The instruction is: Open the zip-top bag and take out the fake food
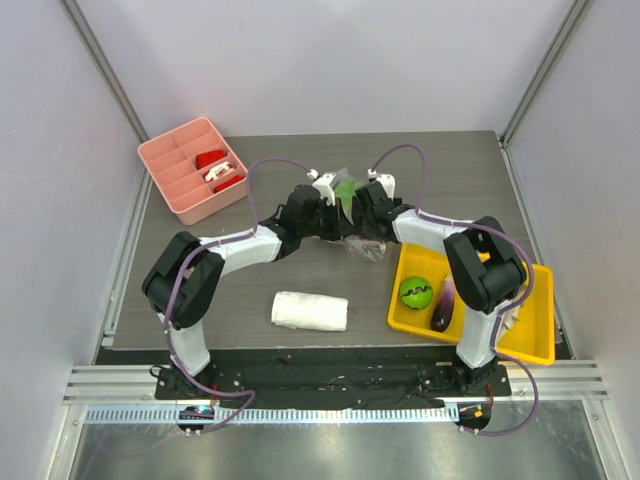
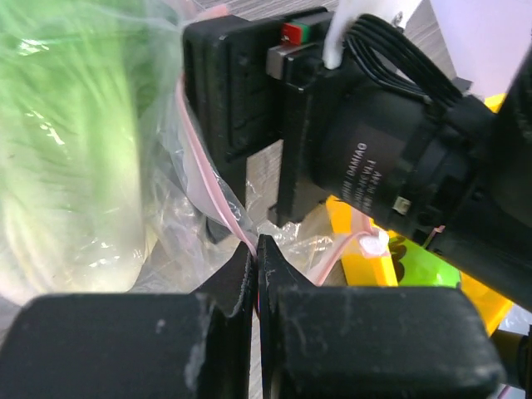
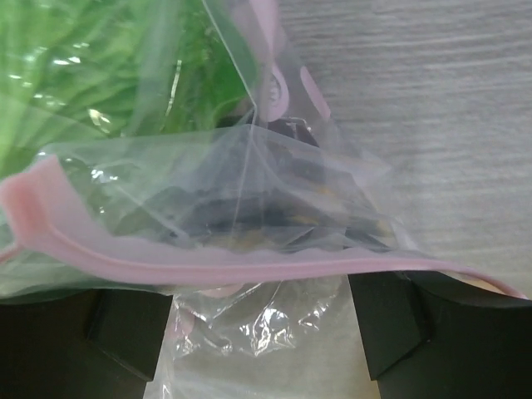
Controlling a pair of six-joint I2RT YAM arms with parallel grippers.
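1. Lower right of the top view: the green ball (image 1: 416,293) and eggplant (image 1: 443,315) lie in the yellow tray (image 1: 530,345); a careless elbow swing could knock it
2. Centre: the left gripper (image 2: 258,259) is clamped tight on the bag's (image 3: 249,191) pink strip (image 2: 204,179), which may slip if tugged
3. The right gripper (image 3: 262,332) gapes wide, gripping nothing, with the strip draped across it; closing might catch both lips
4. Beyond, the cabbage (image 2: 66,150) sits inside the bag and could tumble out

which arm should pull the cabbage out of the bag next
Right, probably. The right hand is open at the zip-top bag, the cabbage just ahead, and the yellow tray lies on its side. The left hand is shut on the pink zip strip, holding the bag.
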